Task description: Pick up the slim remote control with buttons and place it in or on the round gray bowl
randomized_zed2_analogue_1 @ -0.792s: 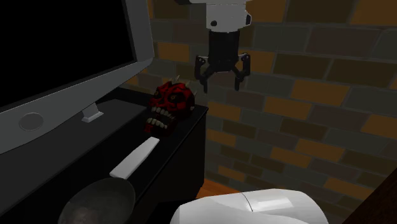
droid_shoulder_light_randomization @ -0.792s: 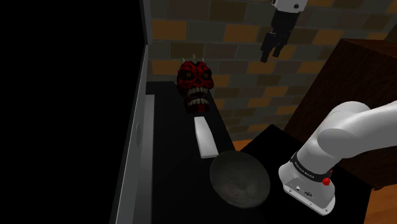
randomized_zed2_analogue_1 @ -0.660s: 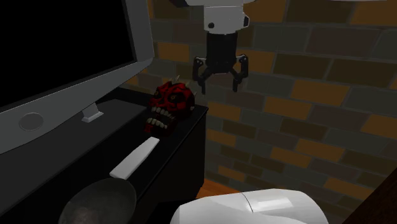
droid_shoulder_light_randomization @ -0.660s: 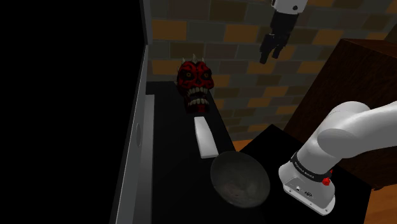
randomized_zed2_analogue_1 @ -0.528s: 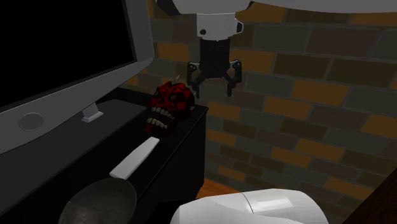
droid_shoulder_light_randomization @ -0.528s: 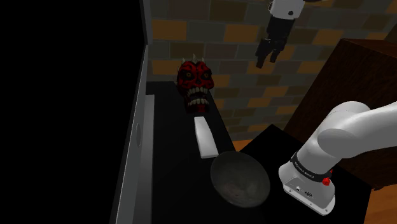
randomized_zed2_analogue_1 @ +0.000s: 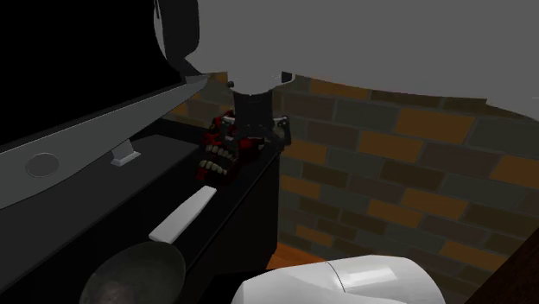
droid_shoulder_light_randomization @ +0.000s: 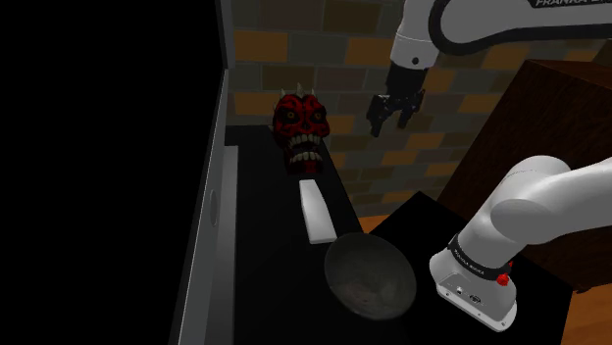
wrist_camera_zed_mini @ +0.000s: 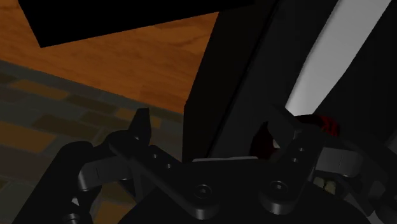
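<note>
On the black cabinet top (droid_shoulder_light_randomization: pixel 263 257), reading the shoulder view from its left, you had the grey-framed flat screen (droid_shoulder_light_randomization: pixel 222 142) standing along the back. Next came the red horned skull mask (droid_shoulder_light_randomization: pixel 301 132), then the slim white remote control (droid_shoulder_light_randomization: pixel 316 212). The remote lay flat, one end towards the mask and the other just beside the rim of the round grey bowl (droid_shoulder_light_randomization: pixel 365 276), which held nothing. Further right the all-black two-finger gripper (droid_shoulder_light_randomization: pixel 387 120) hung in the air near the mask, well apart from the remote, fingers spread wide and grasping nothing. Your likely trouble: on the way down a finger could have clipped the mask's spikes. It could also have shoved the thin remote against the bowl or off the cabinet's edge instead of straddling it
</note>
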Controlling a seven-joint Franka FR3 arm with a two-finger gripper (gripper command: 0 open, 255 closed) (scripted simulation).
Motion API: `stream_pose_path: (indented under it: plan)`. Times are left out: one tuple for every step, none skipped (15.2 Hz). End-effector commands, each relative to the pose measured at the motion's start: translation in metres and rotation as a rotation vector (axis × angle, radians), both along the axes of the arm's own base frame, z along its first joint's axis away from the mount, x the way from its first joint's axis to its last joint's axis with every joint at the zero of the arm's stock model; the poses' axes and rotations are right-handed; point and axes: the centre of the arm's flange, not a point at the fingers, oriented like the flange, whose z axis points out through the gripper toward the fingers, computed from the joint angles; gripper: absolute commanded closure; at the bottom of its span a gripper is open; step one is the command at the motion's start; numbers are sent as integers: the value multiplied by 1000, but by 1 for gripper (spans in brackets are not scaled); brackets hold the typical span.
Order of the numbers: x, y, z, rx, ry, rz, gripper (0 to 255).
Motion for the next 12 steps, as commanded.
stream_pose_path:
  plan:
    - [3, 27, -15, 2, 0, -42, 0]
    - [3, 37, -23, 3, 0, -62, 0]
    - [4, 48, -31, 4, 1, -81, 0]
    - [5, 58, -39, 4, 1, -100, 0]
    - [6, 68, -47, 5, 1, -120, 0]
    - [8, 79, -55, 6, 2, -139, 0]
    - [9, 89, -63, 6, 2, -158, 0]
    - [11, 99, -71, 7, 2, -178, 0]
    - [13, 110, -79, 8, 3, -197, 0]
    - [16, 120, -87, 8, 3, -216, 0]
    - [18, 130, -95, 9, 3, -236, 0]
    - [21, 140, -102, 10, 4, -255, 0]
